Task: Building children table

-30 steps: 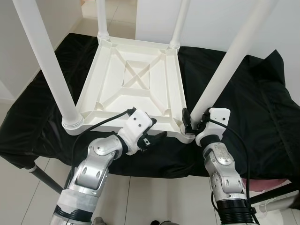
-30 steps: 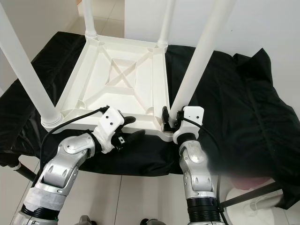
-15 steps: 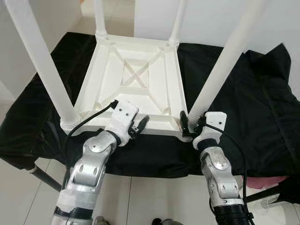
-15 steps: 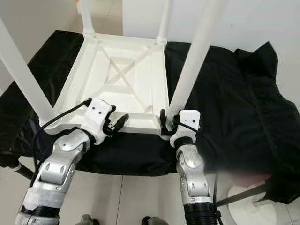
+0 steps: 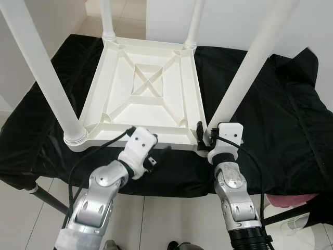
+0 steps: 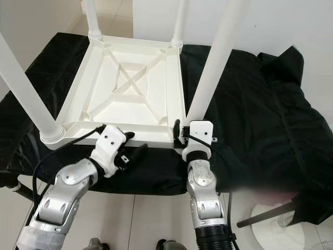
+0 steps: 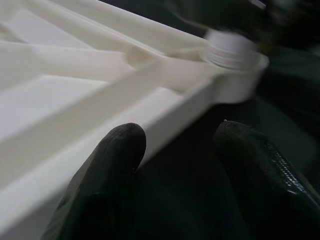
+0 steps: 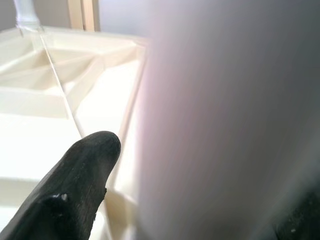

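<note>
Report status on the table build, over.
Right tool open around near-right table leg at its base. Left tool open beside near edge of upturned tabletop. All four legs seated. Black cloth underneath; nothing obstructing.

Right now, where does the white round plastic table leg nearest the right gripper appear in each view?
Left eye view: white round plastic leg, rising from the upturned white tabletop's near right corner.
Right eye view: same leg, right of centre.
Left wrist view: its socket, blurred.
Right wrist view: leg close up.
Shared landmark: the tabletop.

Table (image 5: 140,88): no readable text or marks.
Cloth (image 5: 270,109): no label or brand.
Grippers: no numbers or signs legible.
</note>
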`<state>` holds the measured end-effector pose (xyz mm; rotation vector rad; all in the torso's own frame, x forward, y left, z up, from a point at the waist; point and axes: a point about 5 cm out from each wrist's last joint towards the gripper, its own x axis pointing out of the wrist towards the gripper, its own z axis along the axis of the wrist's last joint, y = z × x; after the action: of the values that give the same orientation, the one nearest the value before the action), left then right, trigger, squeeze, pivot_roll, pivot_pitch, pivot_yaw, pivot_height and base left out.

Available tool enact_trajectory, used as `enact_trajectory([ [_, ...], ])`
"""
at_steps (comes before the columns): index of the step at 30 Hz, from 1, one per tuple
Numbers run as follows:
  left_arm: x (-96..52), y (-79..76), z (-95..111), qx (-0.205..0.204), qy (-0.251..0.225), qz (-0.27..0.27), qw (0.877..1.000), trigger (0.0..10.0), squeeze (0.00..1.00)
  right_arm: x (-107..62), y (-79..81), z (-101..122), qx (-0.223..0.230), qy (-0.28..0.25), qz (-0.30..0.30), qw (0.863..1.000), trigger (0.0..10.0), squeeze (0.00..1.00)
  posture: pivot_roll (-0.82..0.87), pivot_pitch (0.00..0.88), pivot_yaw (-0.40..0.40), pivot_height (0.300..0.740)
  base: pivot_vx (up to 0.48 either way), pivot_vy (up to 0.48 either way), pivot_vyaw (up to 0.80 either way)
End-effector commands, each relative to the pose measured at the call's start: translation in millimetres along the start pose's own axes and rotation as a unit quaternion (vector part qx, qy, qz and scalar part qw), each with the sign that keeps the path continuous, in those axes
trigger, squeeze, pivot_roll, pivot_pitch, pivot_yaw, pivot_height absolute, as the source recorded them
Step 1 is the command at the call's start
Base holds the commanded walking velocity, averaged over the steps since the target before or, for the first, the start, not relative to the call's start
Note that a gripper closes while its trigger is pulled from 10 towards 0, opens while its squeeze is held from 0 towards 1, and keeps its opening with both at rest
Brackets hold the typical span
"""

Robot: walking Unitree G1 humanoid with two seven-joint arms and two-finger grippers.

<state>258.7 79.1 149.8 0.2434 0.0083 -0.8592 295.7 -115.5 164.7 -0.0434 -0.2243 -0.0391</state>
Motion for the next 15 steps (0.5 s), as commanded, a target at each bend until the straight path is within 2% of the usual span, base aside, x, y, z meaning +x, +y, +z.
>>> enact_trajectory([
  [1, 0.0, -7.0, 1, -0.006, -0.002, -0.018, 1.0, 10.0, 0.0, 0.6, -0.1, 6, -0.002, -0.007, -0.009, 1.0, 10.0, 0.0, 0.02, 0.124, -0.083, 0.74, 0.0, 0.0, 0.0],
  [11, 2.7, -9.5, 2, -0.003, -0.004, -0.026, 1.0, 10.0, 0.0, 6.1, -6.1, 14, -0.013, -0.014, -0.027, 0.999, 10.0, 0.0, 0.02, 0.11, -0.085, 0.74, 0.0, 0.0, 0.0],
  [12, 3.1, -10.7, 2, -0.004, -0.004, -0.028, 1.0, 10.0, 0.0, 6.9, -7.3, 16, -0.015, -0.015, -0.033, 0.999, 8.7, 0.0, 0.01, 0.106, -0.084, 0.74, 0.0, 0.0, 0.0],
  [13, 3.2, -11.1, 2, -0.003, -0.004, -0.029, 1.0, 10.0, 0.0, 7.4, -7.6, 17, -0.013, -0.016, -0.035, 0.999, 4.5, 0.0, 0.01, 0.106, -0.084, 0.74, 0.0, 0.0, 0.0],
  [15, 3.2, -11.3, 2, -0.003, -0.005, -0.029, 1.0, 10.0, 0.0, 7.6, -7.7, 18, -0.012, -0.017, -0.036, 0.999, 4.5, 0.0, 0.01, 0.106, -0.084, 0.74, 0.0, 0.0, 0.0],
])
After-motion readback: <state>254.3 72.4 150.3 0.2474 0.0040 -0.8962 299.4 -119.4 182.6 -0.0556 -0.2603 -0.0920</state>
